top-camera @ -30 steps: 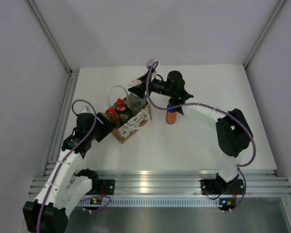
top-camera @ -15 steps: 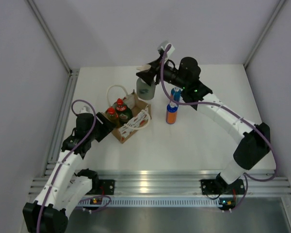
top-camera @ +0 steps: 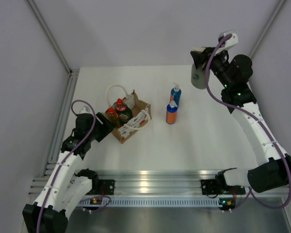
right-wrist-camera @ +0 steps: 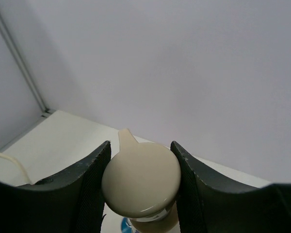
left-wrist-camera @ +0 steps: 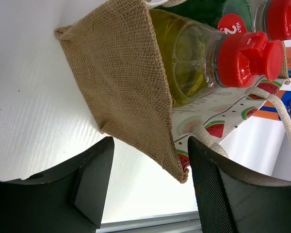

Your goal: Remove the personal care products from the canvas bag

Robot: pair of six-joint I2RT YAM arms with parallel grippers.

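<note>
Two pincers. Right gripper (right-wrist-camera: 140, 153), raised at far right, clamps the white pump head of the grey-green bottle (top-camera: 199, 77), whose body is mostly hidden in the wrist view. Left gripper (left-wrist-camera: 150, 145) is spread wide, straddling a corner of the canvas bag (left-wrist-camera: 121, 82). Bag holds the yellow-green bottle (left-wrist-camera: 184, 58) and the dark green bottle (top-camera: 122, 111), both partly cut off. Blue bottle (top-camera: 175, 93) and orange bottle (top-camera: 171, 114) stand together on the table (top-camera: 208, 141).

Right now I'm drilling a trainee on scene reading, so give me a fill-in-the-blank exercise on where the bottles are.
The right gripper clamps the grey-green bottle by its white ____ head. ____ red-capped bottles sit inside the canvas bag. The blue bottle and the orange bottle stand on the ____, outside the bag.
Missing words: pump; two; table.
</note>
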